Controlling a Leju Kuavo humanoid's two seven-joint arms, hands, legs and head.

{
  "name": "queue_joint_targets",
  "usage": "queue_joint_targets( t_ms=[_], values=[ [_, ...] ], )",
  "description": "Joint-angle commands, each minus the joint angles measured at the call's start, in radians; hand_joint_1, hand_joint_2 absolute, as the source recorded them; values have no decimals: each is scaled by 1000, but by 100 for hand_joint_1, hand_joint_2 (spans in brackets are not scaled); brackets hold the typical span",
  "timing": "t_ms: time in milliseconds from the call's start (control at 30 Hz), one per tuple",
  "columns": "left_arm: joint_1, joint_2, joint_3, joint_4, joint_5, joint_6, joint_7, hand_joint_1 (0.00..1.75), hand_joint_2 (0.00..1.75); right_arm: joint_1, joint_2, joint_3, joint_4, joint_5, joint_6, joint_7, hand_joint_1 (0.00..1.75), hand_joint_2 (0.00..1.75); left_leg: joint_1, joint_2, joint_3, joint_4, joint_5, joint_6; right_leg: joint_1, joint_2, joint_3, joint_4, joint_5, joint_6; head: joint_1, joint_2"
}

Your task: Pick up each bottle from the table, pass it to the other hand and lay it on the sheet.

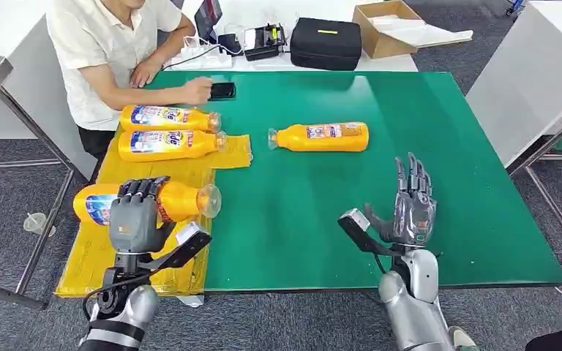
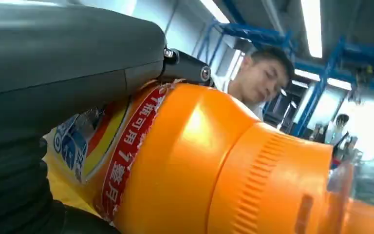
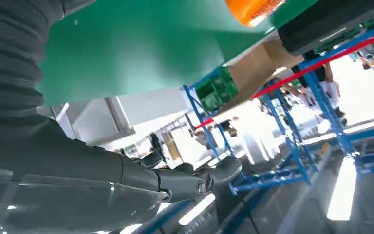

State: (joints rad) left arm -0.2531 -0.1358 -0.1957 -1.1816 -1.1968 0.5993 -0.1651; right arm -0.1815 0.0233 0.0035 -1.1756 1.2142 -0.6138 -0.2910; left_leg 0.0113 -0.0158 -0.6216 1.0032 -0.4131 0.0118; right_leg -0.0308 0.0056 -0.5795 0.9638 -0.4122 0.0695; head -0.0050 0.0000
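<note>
- Nearest us, our left hand (image 1: 133,213) wraps its fingers over an orange bottle (image 1: 179,200) lying on its side above the yellow sheet (image 1: 95,252), cap toward the green table (image 1: 446,146).
- Our right hand (image 1: 412,202) hangs over the green surface, fingers spread and holding nothing.
- Two more bottles (image 1: 168,131) lie side by side on the sheet's far end.
- A fourth bottle (image 1: 320,137) lies mid-table.
- Beyond them, a person (image 1: 110,51) sits with one hand by a phone (image 1: 222,90).
</note>
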Motion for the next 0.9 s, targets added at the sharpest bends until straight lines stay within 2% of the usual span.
queue_joint_targets(
  t_ms=[33, 133, 200, 233, 567, 600, 667, 900],
  values=[
    [-205, 84, -12, 391, -83, -104, 65, 175, 175, -115, -31, 83, 182, -28, 23, 6, 0, 175, 1, 4, 6, 0, -1, 0, 2, 1, 5, -1, -1, -5, -1, 0],
    [-288, 82, -3, 542, -54, -163, 30, 175, 175, -169, -21, 137, 220, -121, 140, -41, 0, 175, 0, 2, 3, 0, 0, 0, 1, 0, 2, 0, 0, -3, 0, 0],
    [-322, 91, -21, 616, -86, -178, 47, 175, 175, -181, 0, 163, 210, -274, 307, -97, 0, 175, 1, 3, 2, 0, -1, 0, 1, 1, 2, 0, 0, -3, 0, 0],
    [-325, 90, -13, 626, -78, -193, 49, 175, 175, -185, 0, 177, 214, -288, 351, -93, 0, 175, 0, 3, 2, 0, 0, 0, 1, 1, 1, 0, 1, -3, 0, 0],
    [-321, 89, -12, 624, -76, -192, 48, 175, 175, -174, -12, 203, 196, -303, 361, -78, 0, 175, 0, 1, 1, 0, 0, 0, 1, -1, 1, 0, 0, -2, 0, 0],
    [-323, 92, -15, 632, -72, -235, 51, 175, 175, -182, -25, 227, 213, -403, 541, -94, 0, 175, 1, 3, 5, 2, -3, 0, 2, 0, 6, 2, -2, -5, 0, 0],
    [-327, 89, -8, 662, -48, -267, 40, 175, 175, -181, -50, 273, 234, -487, 663, -119, 0, 175, 0, 0, 0, 0, 0, -1, 1, -1, 1, 1, 0, -2, 0, 0],
    [-309, 63, 25, 692, 62, -383, -23, 175, 175, -126, -175, 412, 94, -536, 697, -108, 0, 175, 0, -2, 3, 0, 0, -1, 1, -4, 4, 0, -1, -3, -1, 0]
  ],
)
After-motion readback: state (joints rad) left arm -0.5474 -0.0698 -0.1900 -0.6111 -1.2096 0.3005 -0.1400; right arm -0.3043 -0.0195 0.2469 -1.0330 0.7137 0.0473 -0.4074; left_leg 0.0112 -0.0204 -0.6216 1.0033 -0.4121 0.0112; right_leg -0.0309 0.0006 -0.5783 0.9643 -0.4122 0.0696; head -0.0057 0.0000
